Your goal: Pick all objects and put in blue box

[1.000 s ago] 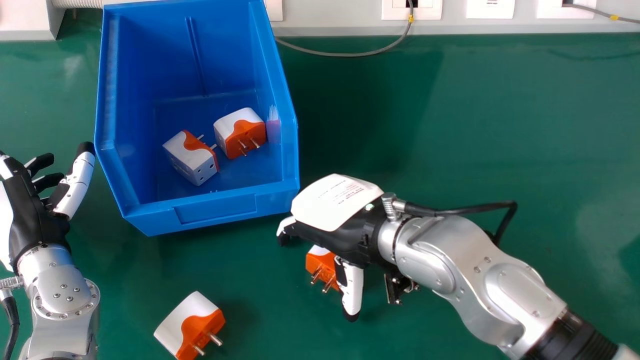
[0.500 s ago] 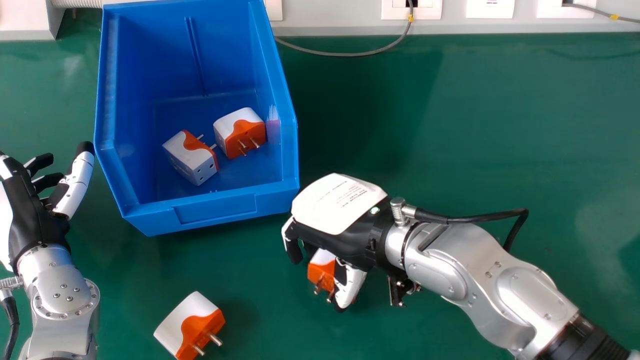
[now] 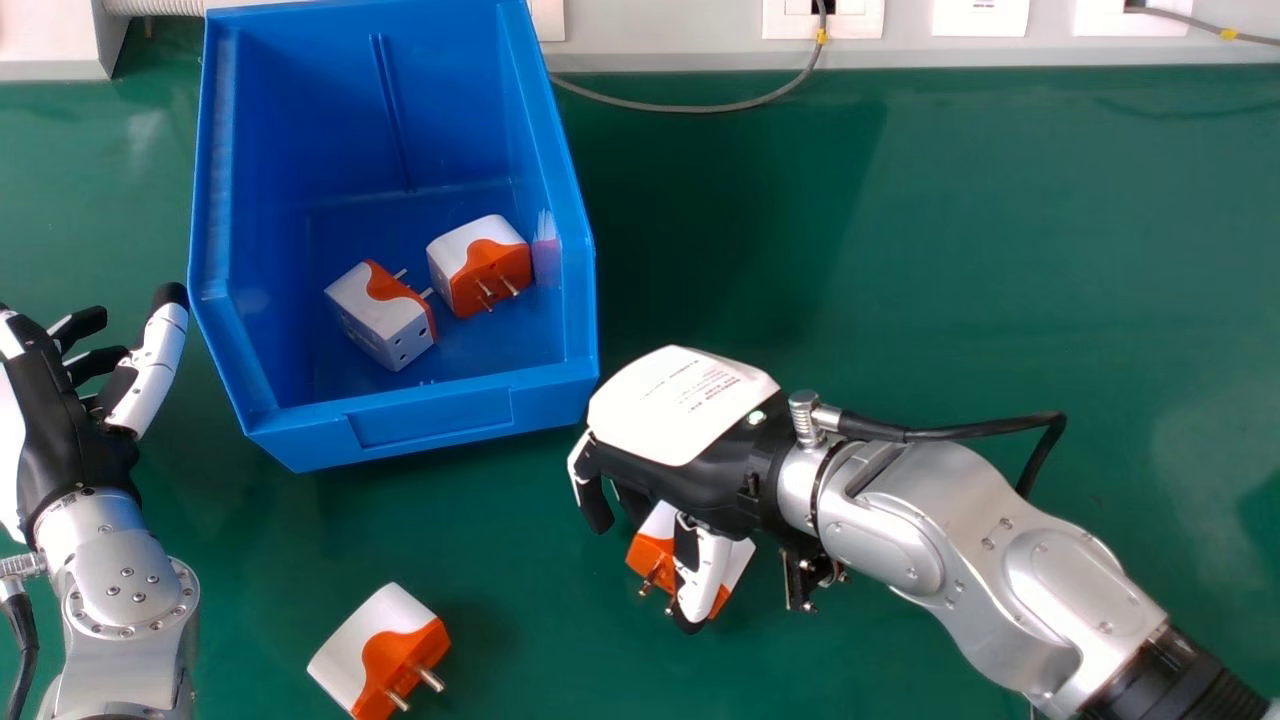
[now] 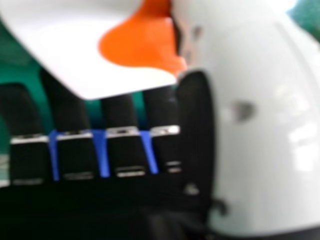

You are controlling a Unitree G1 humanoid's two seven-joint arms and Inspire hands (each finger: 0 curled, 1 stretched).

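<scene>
- Head view: 2 plug adapters (image 3: 378, 318) lay inside the blue box (image 3: 430, 418).
- A loose adapter (image 3: 375, 655) lay on the worktop (image 3: 950, 250), outside the box.
- The right hand (image 3: 690, 420) had its fingers (image 3: 592, 500) and thumb partly curled round a held adapter (image 3: 651, 556).
- The left hand (image 3: 75, 440) rested beside the box, fingers loosely open, holding nothing.
- Right hand view: the held adapter sat against the thumb, above the bent fingers.

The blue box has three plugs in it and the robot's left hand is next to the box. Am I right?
Almost! The head view shows two plugs in the blue box, not three: one plug and a second plug. The left hand is next to the box.
</scene>
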